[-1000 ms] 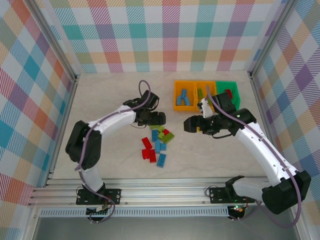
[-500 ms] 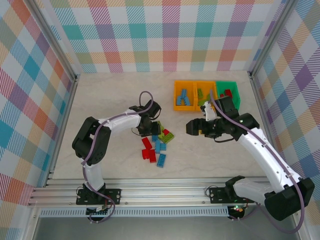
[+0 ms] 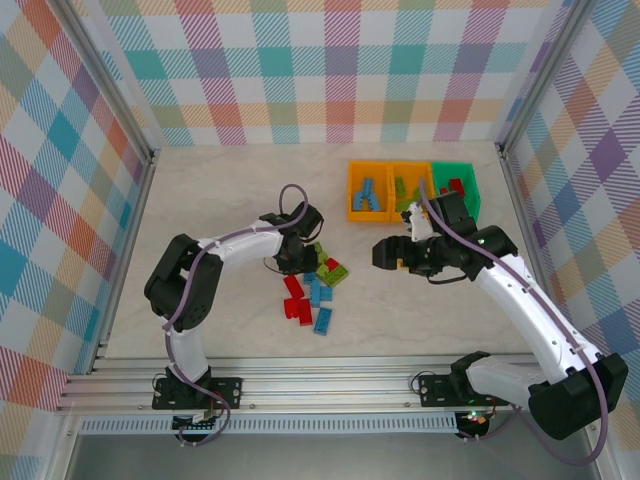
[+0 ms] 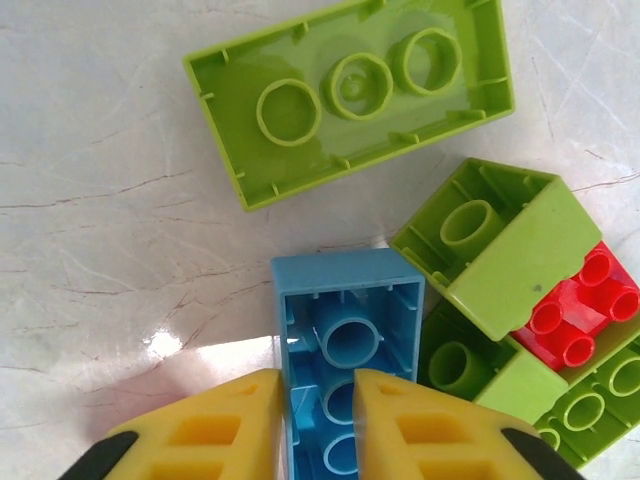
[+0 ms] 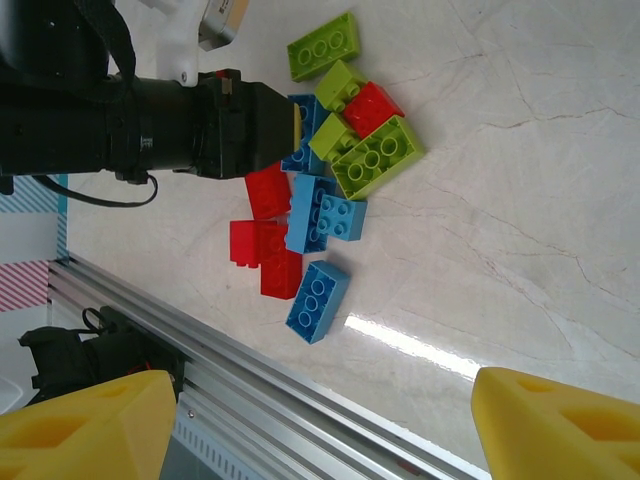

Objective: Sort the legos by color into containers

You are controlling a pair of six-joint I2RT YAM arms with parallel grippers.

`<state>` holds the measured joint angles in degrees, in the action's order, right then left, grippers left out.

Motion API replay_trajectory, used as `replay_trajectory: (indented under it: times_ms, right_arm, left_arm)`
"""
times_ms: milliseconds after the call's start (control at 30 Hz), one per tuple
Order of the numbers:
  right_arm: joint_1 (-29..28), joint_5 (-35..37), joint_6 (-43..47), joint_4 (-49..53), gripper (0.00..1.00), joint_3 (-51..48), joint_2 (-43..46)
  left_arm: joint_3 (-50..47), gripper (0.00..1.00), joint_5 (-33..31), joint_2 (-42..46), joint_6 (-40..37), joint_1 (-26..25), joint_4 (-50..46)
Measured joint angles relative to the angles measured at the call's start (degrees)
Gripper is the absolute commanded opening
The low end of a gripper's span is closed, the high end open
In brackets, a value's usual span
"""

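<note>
Left claw (image 4: 316, 390) closed, pinching glossy hollow blue brick (image 4: 350, 300)

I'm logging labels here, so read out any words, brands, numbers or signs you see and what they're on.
No readable text anywhere.
On the red plastic brick, lime green plastic brick and blue plastic brick: no legible marks on studs or undersides.
On the orange plastic bins and green plastic bin: too small to tell.
</note>
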<state>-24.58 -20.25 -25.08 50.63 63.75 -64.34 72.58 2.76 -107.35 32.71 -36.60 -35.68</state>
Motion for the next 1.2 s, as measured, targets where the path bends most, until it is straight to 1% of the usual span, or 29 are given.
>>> replay_trajectory:
  times_ms: [367,633,767,867,967,1067,1200]
  right_arm:
    - [0.0,1.05,-1.44,0.02,0.79,0.0,0.0]
    - [0.0,1.81,-1.57,0.04,0.79,0.0,0.07]
    - [0.0,2.78,-2.16,0.02,0.81,0.0,0.52]
    - [0.0,4.02,-3.17,-0.46,0.83,0.0,1.55]
    - [0.0,5.62,-4.35,-1.25,0.83,0.0,2.69]
    - [0.0,7.02,-5.44,-1.79,0.85,0.0,3.89]
    - [0.0,8.28,-6.38,-2.19,0.85,-0.02,5.99]
  left_arm:
    - [0.11,0.01,-2.62,3.37,-0.79,-0.07,-2.19]
    - [1.97,0.0,-3.52,3.61,-1.51,-0.07,-3.58]
    - [6.05,0.0,-2.84,3.61,-1.77,-0.24,-4.17]
    - [14.56,0.0,-2.64,3.08,-2.82,-1.22,-4.42]
    - [27.89,0.0,-3.3,-0.42,-4.87,-2.84,-2.27]
    - [40.98,0.0,-5.05,-7.08,-7.19,-3.52,0.7]
    - [57.31,0.0,-7.98,-19.89,-10.95,-3.63,2.14]
